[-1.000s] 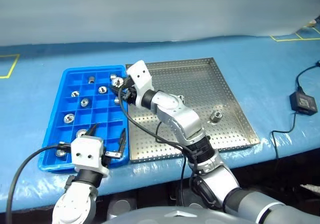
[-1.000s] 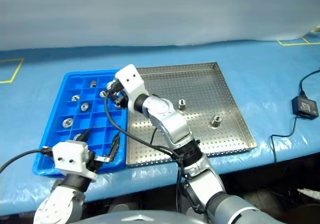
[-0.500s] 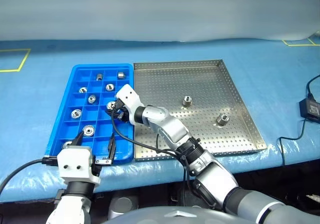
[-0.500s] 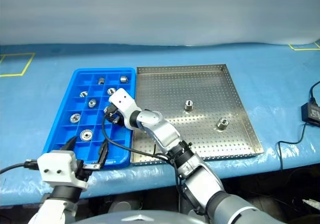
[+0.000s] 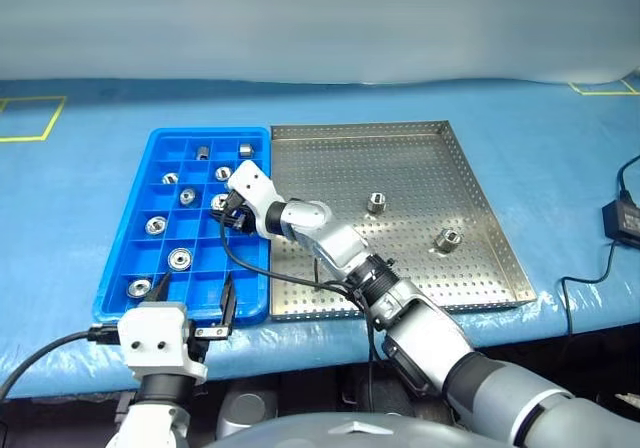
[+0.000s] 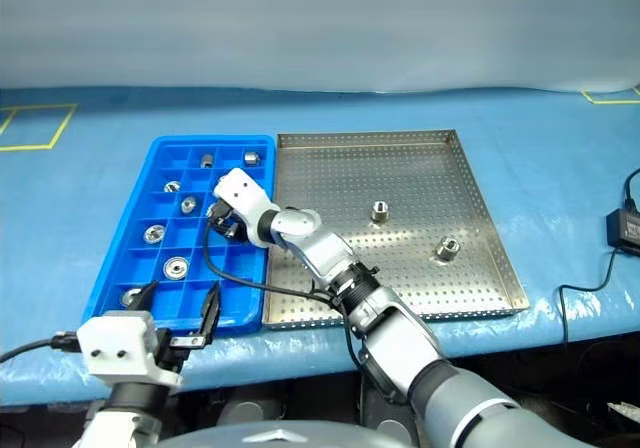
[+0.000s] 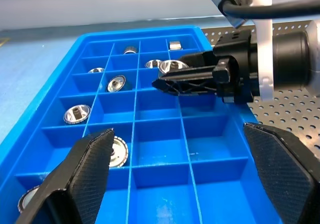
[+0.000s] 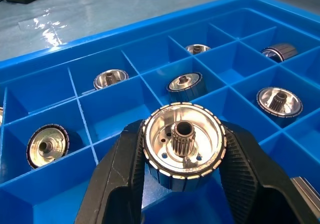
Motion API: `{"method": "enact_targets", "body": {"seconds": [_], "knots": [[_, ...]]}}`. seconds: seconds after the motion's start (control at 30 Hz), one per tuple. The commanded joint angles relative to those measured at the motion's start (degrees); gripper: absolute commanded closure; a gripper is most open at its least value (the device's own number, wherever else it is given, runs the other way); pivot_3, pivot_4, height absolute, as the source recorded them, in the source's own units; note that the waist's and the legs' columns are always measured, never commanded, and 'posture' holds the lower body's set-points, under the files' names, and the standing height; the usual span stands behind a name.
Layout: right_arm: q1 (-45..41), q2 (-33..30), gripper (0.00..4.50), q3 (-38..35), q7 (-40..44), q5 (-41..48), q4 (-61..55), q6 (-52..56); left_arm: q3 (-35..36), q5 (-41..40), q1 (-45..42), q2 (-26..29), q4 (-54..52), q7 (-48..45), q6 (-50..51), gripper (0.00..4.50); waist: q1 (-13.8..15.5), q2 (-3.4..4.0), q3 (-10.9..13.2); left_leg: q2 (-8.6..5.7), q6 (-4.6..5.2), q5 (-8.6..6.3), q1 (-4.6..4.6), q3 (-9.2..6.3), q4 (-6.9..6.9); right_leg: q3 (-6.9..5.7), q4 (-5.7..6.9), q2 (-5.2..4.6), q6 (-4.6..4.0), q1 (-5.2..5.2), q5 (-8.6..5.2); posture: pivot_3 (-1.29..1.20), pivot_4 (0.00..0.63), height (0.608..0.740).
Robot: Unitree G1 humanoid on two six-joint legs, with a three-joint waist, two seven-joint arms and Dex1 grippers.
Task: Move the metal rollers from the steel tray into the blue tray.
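The blue tray [image 5: 108,268] lies left of the steel tray [image 5: 360,126], and their sides touch. Several metal rollers [image 5: 180,259] sit in the blue tray's compartments. Two more rest on the steel tray's perforated floor, one in the middle [image 5: 376,204] and one toward the right [image 5: 447,238]. My right gripper [image 5: 231,214] reaches across to the blue tray's right-hand columns. It is shut on a metal roller [image 8: 182,144], held low over a compartment. My left gripper [image 5: 193,291] hangs open and holds nothing at the blue tray's near edge.
A blue cloth covers the table, with yellow tape marks [image 5: 30,118] at the far left. A black box with a cable [image 5: 625,218] lies at the right edge. The table's front edge runs just below both trays.
The camera has shifted. My right gripper has sunk lower over the blue tray with the roller still in it. My left gripper has drawn back slightly toward the near edge, still open.
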Motion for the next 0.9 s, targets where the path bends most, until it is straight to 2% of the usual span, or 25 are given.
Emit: {"method": "enact_targets", "body": {"seconds": [0.03,0.3,0.5,0.63,0.77,0.8,0.9], "knots": [[-4.18,13.09,2.78,0.53,1.23,0.41,2.35,-1.01,-1.23,1.13,0.78,-0.42,-2.49,0.76,-2.53,0.00,0.17,0.01,0.00,0.00,0.00,0.00,0.00,-0.01,-0.01,-0.01,0.00,0.00,-0.02,0.00,-0.01,0.50,0.150,0.740],[-2.94,13.68,2.78,1.87,2.47,1.68,0.77,0.03,-2.59,2.16,2.39,-0.74,-1.92,1.64,-4.34,0.00,1.64,0.05,0.02,0.00,0.00,0.00,-0.06,-0.07,-0.01,-0.07,-0.02,0.00,-0.03,-0.03,-0.02,0.52,0.150,0.740],[-2.97,13.53,2.78,2.05,0.94,0.78,4.44,-1.01,-3.12,2.58,3.26,-0.88,-1.73,1.95,-5.21,0.00,2.52,0.06,0.03,0.00,0.00,0.00,-0.12,-0.17,-0.01,-0.16,-0.04,-0.01,-0.05,-0.04,-0.05,0.53,0.150,0.740],[-3.68,12.75,1.50,0.90,-0.82,0.39,6.65,-1.92,-3.22,2.45,3.58,-0.91,-1.66,1.88,-5.41,0.00,2.92,0.13,-0.04,-0.01,0.00,0.00,-0.09,-0.22,0.00,-0.19,-0.04,-0.01,-0.06,0.02,-0.05,0.52,0.150,0.740],[-3.59,11.41,0.16,-1.13,-2.41,1.78,3.72,-1.19,-3.00,1.61,2.63,-0.38,-1.47,0.87,-4.78,0.00,3.07,0.27,-0.05,-0.04,0.00,0.00,-0.07,-0.30,0.05,-0.20,-0.01,-0.01,-0.06,0.07,-0.06,0.48,0.150,0.740],[-3.32,10.83,0.01,-1.86,-2.50,2.69,1.71,-0.33,-2.90,1.27,1.88,-0.12,-1.32,0.39,-4.43,0.00,3.10,0.31,-0.02,-0.04,0.00,0.00,-0.09,-0.33,0.07,-0.21,-0.01,-0.01,-0.06,0.06,-0.06,0.46,0.150,0.740],[-2.27,8.62,0.01,-4.35,-2.66,6.11,-4.97,3.51,-2.51,0.16,-0.81,0.53,-0.83,-1.13,-3.03,0.00,2.79,0.40,0.07,-0.07,0.00,0.01,-0.39,-0.49,0.19,-0.28,-0.01,0.01,-0.06,-0.07,-0.06,0.38,0.150,0.740]]}}
